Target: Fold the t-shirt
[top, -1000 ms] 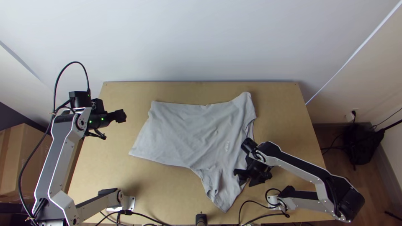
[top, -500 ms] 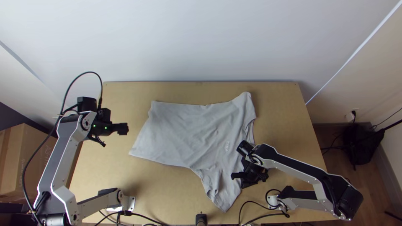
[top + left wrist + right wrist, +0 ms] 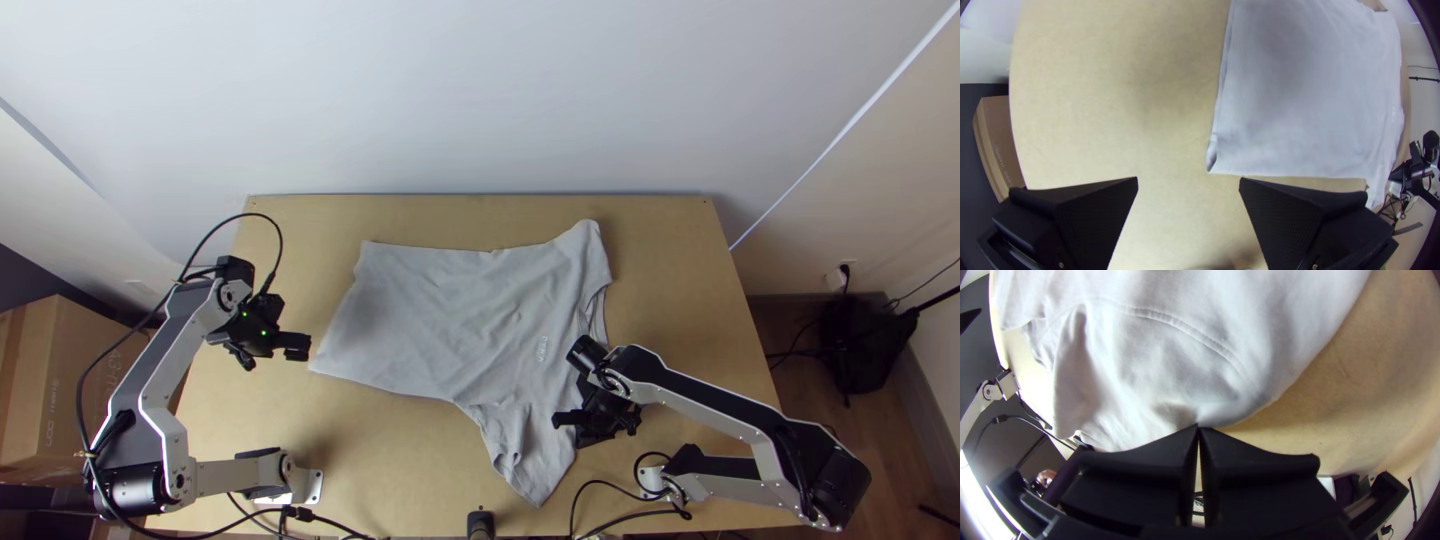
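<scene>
One edge (image 3: 1217, 414) of the t-shirt (image 3: 450, 320), laid mostly flat on the surface (image 3: 385, 455), is pinched by the right gripper (image 3: 1198, 427) for the coming fold, and the corner (image 3: 1225, 157) beside the left gripper (image 3: 1188, 180), whose fingers are parted, must presumably be grasped next.

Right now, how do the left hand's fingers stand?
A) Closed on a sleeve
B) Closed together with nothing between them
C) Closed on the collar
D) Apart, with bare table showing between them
D: in the left wrist view the left hand has its two fingers well apart, with bare table between them and the t-shirt lying beyond their tips.
</scene>
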You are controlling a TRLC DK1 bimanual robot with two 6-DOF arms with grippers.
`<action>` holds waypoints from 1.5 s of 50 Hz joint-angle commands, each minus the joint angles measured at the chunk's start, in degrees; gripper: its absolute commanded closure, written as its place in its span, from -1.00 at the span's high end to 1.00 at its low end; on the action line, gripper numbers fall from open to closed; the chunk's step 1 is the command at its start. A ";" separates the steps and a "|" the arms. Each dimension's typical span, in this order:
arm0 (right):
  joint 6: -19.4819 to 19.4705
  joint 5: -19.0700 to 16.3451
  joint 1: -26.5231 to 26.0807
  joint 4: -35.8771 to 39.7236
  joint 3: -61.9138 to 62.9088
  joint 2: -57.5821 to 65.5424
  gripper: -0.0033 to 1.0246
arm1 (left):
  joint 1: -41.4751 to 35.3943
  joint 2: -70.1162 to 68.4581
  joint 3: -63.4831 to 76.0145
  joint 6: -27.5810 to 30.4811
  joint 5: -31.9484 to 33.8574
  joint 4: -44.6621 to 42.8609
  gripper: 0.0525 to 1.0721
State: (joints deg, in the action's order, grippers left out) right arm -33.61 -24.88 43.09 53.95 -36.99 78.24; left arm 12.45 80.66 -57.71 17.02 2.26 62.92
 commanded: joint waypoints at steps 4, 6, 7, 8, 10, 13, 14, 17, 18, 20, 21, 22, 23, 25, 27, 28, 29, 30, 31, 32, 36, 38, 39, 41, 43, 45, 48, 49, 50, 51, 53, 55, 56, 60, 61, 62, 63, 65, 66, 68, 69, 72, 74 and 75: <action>0.56 0.80 -0.64 -0.69 1.66 -1.24 -0.95 | -2.16 2.13 2.17 2.85 -0.33 0.37 0.90; 0.56 0.80 -0.73 -0.69 1.66 -1.33 -0.95 | -2.60 2.22 2.52 3.37 -0.33 0.28 0.90; 0.56 0.89 -0.73 -0.78 1.66 -1.42 -0.95 | -3.04 2.39 2.61 3.29 -0.33 0.19 0.90; 0.56 0.89 -0.82 -0.78 1.66 -1.42 -0.95 | -3.31 2.66 2.61 3.29 -0.33 -0.07 0.90; 0.56 0.89 -0.90 -0.78 1.66 -1.51 -0.95 | -3.57 3.18 2.52 3.29 -0.24 -0.25 0.90; 0.56 0.98 -0.90 -0.78 1.66 -1.68 -0.95 | -4.36 3.71 2.69 3.29 -0.24 -0.86 0.89; 0.56 0.98 -0.90 -0.78 1.66 -1.68 -0.95 | -4.45 4.15 2.78 3.29 -0.24 -1.30 0.89; 0.56 1.07 -1.17 -0.78 1.66 -1.86 -0.95 | -4.63 5.47 2.61 3.11 -0.24 -1.83 0.89; 0.56 1.07 -1.26 -0.87 1.66 -1.95 -0.95 | -4.71 5.91 2.52 3.11 -0.24 -2.09 0.89; 0.56 1.15 -1.61 -0.87 1.57 -2.21 -0.95 | -4.80 6.35 2.52 3.11 -0.24 -2.36 0.89; 0.65 1.24 -1.69 -0.96 1.57 -2.30 -0.95 | -4.89 6.52 2.61 3.11 -0.24 -2.62 0.89; 0.65 1.24 -1.78 -1.04 1.57 -2.48 -0.95 | -4.89 6.79 2.61 3.11 -0.24 -2.89 0.89; 0.73 1.33 -1.87 -1.13 1.49 -2.65 -0.95 | -4.89 6.96 2.69 3.11 -0.24 -2.89 0.89; 0.73 1.68 -2.13 -1.31 1.49 -3.09 -0.95 | -5.15 7.23 2.87 3.20 -0.33 -2.97 0.89; 0.73 2.30 -2.31 -1.57 1.40 -3.53 -0.95 | -5.68 7.49 2.96 3.29 -0.33 -3.59 0.89; 0.82 2.91 -2.31 -1.75 1.31 -3.79 -0.95 | -5.94 7.84 3.05 3.37 -0.33 -3.59 0.89; 0.82 3.53 -2.31 -1.92 1.31 -4.15 -0.95 | -6.12 8.02 3.13 3.37 -0.33 -3.41 0.89; 0.82 4.05 -2.40 -2.27 1.31 -4.67 -0.95 | -6.38 8.19 3.31 3.46 -0.33 -3.41 0.89; 0.82 4.32 -2.40 -2.71 1.31 -5.02 -0.95 | -6.65 8.28 3.48 3.46 -0.33 -3.59 0.89; 0.73 4.49 -2.57 -2.89 1.31 -5.46 -0.95 | -6.65 8.46 3.66 3.46 -0.33 -3.76 0.89; 0.91 5.20 -3.80 -2.98 1.05 -6.43 -0.95 | -7.26 8.46 4.72 3.73 -0.33 -4.03 0.76; 1.09 5.55 -4.24 -2.98 1.05 -6.69 -0.95 | -7.53 8.46 4.98 3.73 -0.33 -4.64 0.69; 1.17 5.64 -4.77 -2.98 0.96 -6.96 -0.95 | -7.61 8.37 5.33 3.73 -0.33 -4.56 0.64; 1.44 5.64 -5.56 -2.98 1.05 -7.40 -0.95 | -8.05 8.11 5.95 3.99 -0.33 -4.56 0.50; 1.44 5.81 -6.00 -2.98 0.96 -8.01 -0.95 | -8.32 8.02 6.39 4.34 -0.24 -5.26 0.38; 1.44 5.81 -6.62 -2.98 0.96 -8.63 -0.95 | -8.58 7.84 6.91 4.34 -0.06 -5.61 0.26; 1.88 5.99 -7.23 -2.98 0.87 -9.86 -0.95 | -8.67 7.67 7.44 4.25 0.02 -7.10 0.14; 1.88 6.16 -7.50 -2.98 0.87 -10.21 -0.95 | -8.67 7.40 7.62 4.25 0.02 -7.90 0.07; 1.96 6.25 -7.76 -2.98 0.78 -10.56 -0.95 | -8.76 7.23 7.70 4.25 0.11 -8.16 -0.02; 2.05 6.25 -8.11 -2.98 0.78 -11.00 -0.95 | -8.76 7.14 7.79 4.25 0.20 -8.51 -0.12; 2.23 6.34 -8.64 -2.98 0.69 -11.79 -0.95 | -8.76 6.70 7.97 4.17 0.55 -9.74 -0.30; 2.40 6.87 -8.99 -2.98 0.52 -12.49 -0.95 | -8.76 6.35 8.14 4.08 0.64 -10.62 -0.43; 2.49 7.13 -9.34 -2.98 0.43 -12.93 -0.95 | -8.76 6.26 8.14 4.08 0.73 -10.71 -0.49; 2.67 7.39 -10.92 -2.98 0.17 -14.69 -0.95 | -8.67 5.73 8.23 4.08 1.69 -11.76 -0.63; 2.67 7.39 -11.36 -2.98 0.08 -15.04 -0.95 | -8.67 5.47 8.41 4.25 2.31 -11.76 -0.73; 2.76 7.39 -11.98 -2.98 -0.10 -15.48 -0.95 | -8.67 5.29 8.49 4.25 2.57 -11.85 -0.82; 2.76 7.39 -12.68 -2.98 -0.27 -15.83 -0.95 | -8.67 4.85 8.67 4.34 2.75 -12.38 -0.95; 3.11 7.39 -14.17 -2.98 -0.89 -16.27 -0.95 | -8.67 4.42 8.67 4.43 3.27 -12.82 -0.94; 3.37 7.39 -15.05 -2.98 -1.06 -16.54 -0.95 | -8.58 4.15 8.67 4.43 3.80 -12.55 -0.94; 3.55 7.39 -16.64 -2.98 -1.50 -17.24 -0.95 | -8.40 3.45 8.76 4.43 4.15 -12.64 -0.94; 3.55 7.39 -17.60 -2.98 -1.85 -17.50 -0.95 | -8.40 3.18 8.67 4.25 4.15 -12.82 -0.94; 4.25 7.13 -20.24 -2.54 -2.73 -17.94 -0.95 | -8.14 1.87 8.32 3.81 4.77 -12.64 -0.94; 4.95 7.13 -21.82 -2.45 -3.35 -18.47 -0.95 | -8.14 0.37 7.97 3.73 5.30 -12.82 -0.94; 5.66 7.04 -22.79 -2.45 -3.52 -18.73 -0.95 | -8.14 -0.42 7.62 3.64 5.47 -12.91 -0.94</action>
State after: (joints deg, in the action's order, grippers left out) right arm -30.17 -18.39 23.53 51.11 -38.22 61.17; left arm 4.19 83.85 -50.26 20.21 6.48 50.35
